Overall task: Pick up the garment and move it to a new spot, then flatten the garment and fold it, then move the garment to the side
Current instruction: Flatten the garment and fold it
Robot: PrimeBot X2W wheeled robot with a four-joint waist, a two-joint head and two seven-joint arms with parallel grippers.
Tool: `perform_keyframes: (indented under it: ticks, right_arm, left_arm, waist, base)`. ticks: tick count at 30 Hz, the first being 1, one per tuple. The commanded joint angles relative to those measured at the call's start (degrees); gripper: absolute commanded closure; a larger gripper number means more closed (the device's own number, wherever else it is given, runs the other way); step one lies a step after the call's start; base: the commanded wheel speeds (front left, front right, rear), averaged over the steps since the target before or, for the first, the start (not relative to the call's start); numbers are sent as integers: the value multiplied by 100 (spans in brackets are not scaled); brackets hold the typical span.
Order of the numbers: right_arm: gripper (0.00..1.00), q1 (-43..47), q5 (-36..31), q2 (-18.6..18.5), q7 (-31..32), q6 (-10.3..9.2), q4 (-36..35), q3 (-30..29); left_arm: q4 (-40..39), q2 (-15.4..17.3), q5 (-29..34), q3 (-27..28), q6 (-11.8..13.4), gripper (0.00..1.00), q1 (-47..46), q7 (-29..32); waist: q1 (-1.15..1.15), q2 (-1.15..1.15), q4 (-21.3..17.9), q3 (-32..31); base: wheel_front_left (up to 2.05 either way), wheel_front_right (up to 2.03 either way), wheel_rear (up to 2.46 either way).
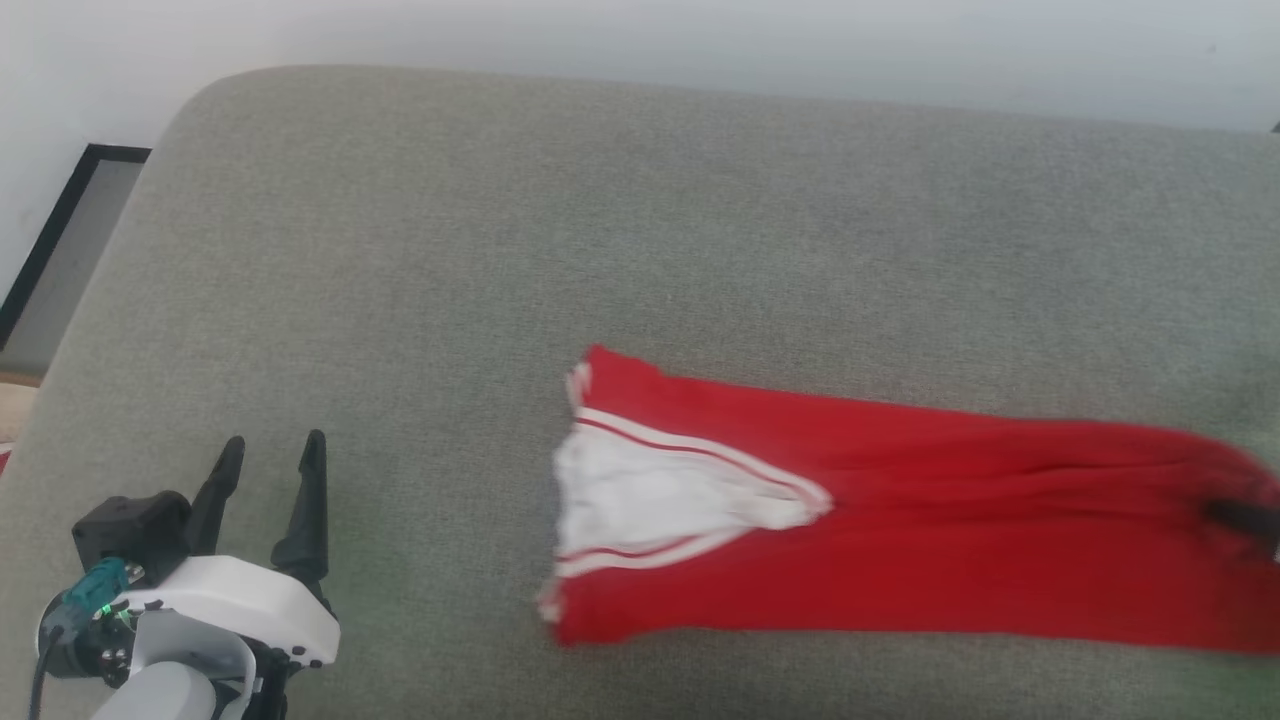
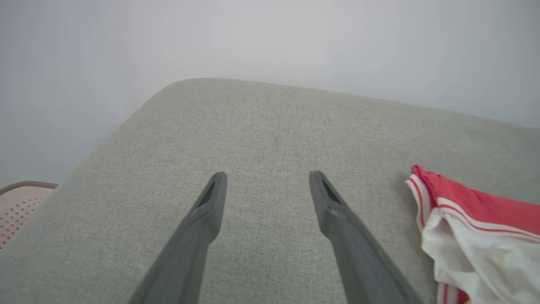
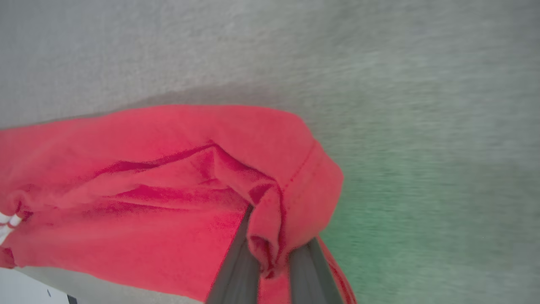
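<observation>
The garment (image 1: 900, 530) lies on the grey cushion as a long red strip, its white sleeve and red-white striped trim at the left end. My right gripper (image 1: 1245, 515) is at the strip's right end, by the view's edge. In the right wrist view the right gripper (image 3: 274, 242) is shut on a bunched fold of the garment's (image 3: 147, 190) red hem. My left gripper (image 1: 276, 440) stands open at the lower left, well clear of the cloth. The left wrist view has the left gripper (image 2: 266, 174) with nothing between its fingers and the garment's (image 2: 476, 228) sleeve end off to the right.
The grey upholstered cushion (image 1: 500, 250) has a rounded far-left corner and a pale wall behind it. Grey floor with a black skirting strip along the wall shows beyond the left edge. A beige perforated object (image 2: 17, 207) sits low past that edge.
</observation>
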Motion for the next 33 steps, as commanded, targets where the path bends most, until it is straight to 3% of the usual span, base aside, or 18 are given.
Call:
perform_keyframes:
  ticks: [1, 8, 12, 15, 21, 26, 33]
  right_arm:
    - [100, -118, -82, -145, -47, -13, 112, -185]
    - [100, -404, -446, -618, -197, -12, 811, -684]
    - [100, -529, -410, -596, -132, -11, 901, -551]
    - [100, -471, -165, -522, 34, -11, 550, -314]
    - [100, -120, 527, -146, 432, -9, -848, 149]
    - [100, 42, 638, 293, 546, -9, -1797, 703]
    - [100, -215, 569, 876, 471, -9, -1967, 1527]
  left_arm:
    - [-2, -39, 83, 64, -38, 0, 47, -24]
    - [85, -146, 163, 161, -136, 0, 81, -24]
    - [123, -194, 174, 200, -193, 0, 118, -24]
    - [131, -216, 192, 243, -196, 0, 145, -25]
    - [121, -225, 181, 274, -232, 0, 165, -24]
    - [116, -248, 197, 255, -257, 0, 107, -24]
    - [203, -371, 250, 102, -351, 0, -112, 27]
  waist:
    - [0, 0, -32, 5]
    - [0, 0, -139, 11]
    - [0, 0, -210, -16]
    - [0, 0, -252, -39]
    - [0, 0, -269, -63]
    - [0, 0, -173, -70]
    - [0, 0, 166, -77]
  base:
    - [0, 0, 0]
    - [0, 0, 0]
    - [0, 0, 0]
    - [0, 0, 0]
    - [0, 0, 0]
    - [0, 0, 0]
    - [0, 0, 0]
